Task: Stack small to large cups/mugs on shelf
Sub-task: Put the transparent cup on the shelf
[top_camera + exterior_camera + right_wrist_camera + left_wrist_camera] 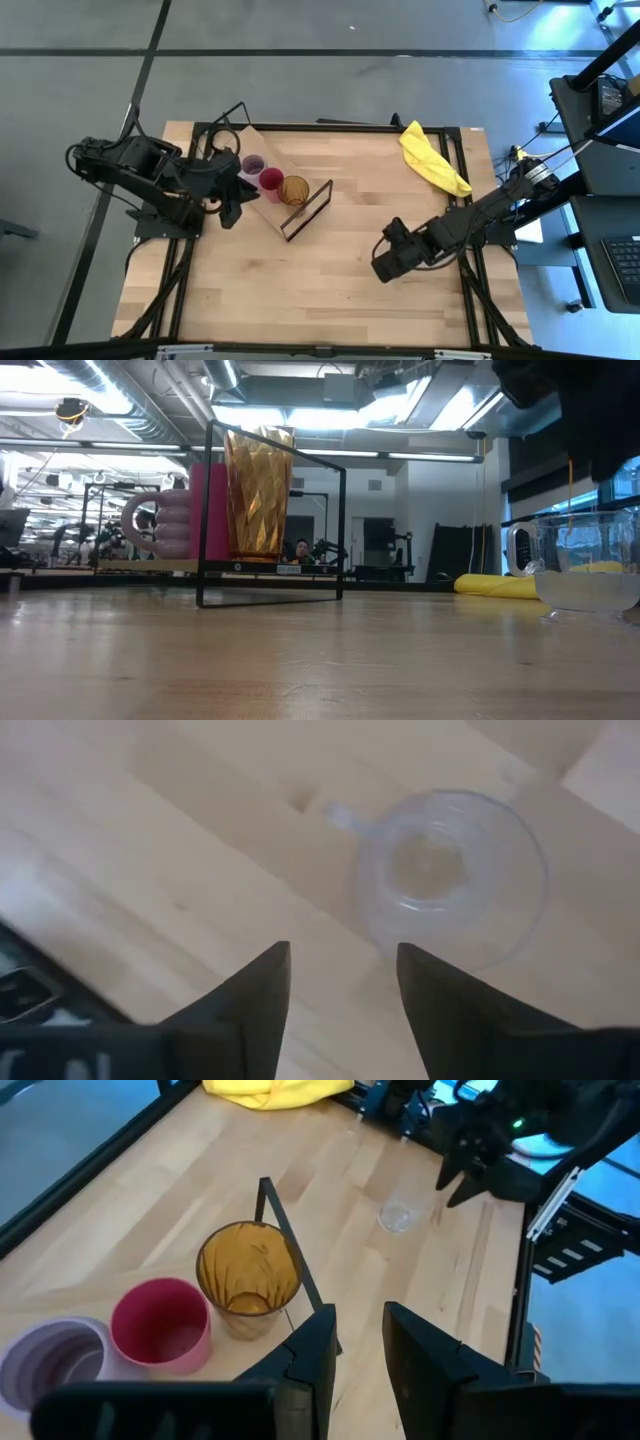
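From above, the left gripper (228, 205) hangs just beside the shelf (262, 148), close to the purple mug (252, 165), the red cup (271, 180) and the amber tumbler (294, 190), which stand in a row on the board up to its black wire frame (307, 211). The right gripper (383, 262) hovers over the clear glass, well apart from the shelf; a yellow cloth (432, 158) lies far behind it.

At table height, the tumbler (258, 493) stands upright inside the frame (272, 520), the red cup (212, 510) and the mug (160, 523) behind it. The clear glass (587, 572) sits on the table under the right arm, the cloth (497, 586) beyond.

The left wrist camera shows its fingers (315, 1350) parted with nothing between them, the tumbler (248, 1277), red cup (160, 1323) and mug (50, 1366) just ahead, the glass (397, 1215) far off near the right gripper (470, 1175).

The right wrist camera shows its fingers (262, 995) apart and empty, the glass (450, 878) just ahead of the tips, not touching.
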Motion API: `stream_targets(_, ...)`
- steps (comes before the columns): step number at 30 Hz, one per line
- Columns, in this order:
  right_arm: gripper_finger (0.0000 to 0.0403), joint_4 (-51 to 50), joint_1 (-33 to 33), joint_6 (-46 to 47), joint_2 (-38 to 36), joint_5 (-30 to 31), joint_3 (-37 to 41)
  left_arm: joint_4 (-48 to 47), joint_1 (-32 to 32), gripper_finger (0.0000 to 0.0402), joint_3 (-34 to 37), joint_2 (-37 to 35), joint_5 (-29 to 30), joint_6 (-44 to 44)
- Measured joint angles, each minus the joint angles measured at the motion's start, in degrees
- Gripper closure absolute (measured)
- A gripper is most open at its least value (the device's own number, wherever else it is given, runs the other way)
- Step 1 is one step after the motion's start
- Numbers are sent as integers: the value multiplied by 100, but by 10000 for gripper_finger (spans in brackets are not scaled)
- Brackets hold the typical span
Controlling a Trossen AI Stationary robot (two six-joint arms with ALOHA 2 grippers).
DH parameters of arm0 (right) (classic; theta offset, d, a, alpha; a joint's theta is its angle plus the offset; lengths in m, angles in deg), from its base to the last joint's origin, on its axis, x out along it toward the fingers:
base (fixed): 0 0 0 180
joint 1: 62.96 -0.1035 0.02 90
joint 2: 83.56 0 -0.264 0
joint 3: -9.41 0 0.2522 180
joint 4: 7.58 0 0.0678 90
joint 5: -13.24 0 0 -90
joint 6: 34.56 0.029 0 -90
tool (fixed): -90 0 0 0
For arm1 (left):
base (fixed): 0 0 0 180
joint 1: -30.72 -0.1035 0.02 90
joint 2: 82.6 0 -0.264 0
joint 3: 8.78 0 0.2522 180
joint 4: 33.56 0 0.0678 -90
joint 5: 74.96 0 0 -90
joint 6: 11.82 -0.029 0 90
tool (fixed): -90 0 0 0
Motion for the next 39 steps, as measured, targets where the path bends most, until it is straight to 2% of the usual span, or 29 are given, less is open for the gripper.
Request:
stream_targets(5,217,66,-162,84,0,-2,334,55,18,321,0,42,-16,18)
stream_targets(13,217,237,-212,-111,22,35,377,103,26,321,0,50,-16,19)
stream_targets(28,220,588,-218,-1459,209,107,377,140,24,321,0,52,103,-1)
stream_targets(32,248,539,-218,-1710,297,64,375,145,24,321,0,50,126,-19)
stream_targets(39,326,517,-218,-1791,354,39,377,249,24,321,0,52,133,-48)
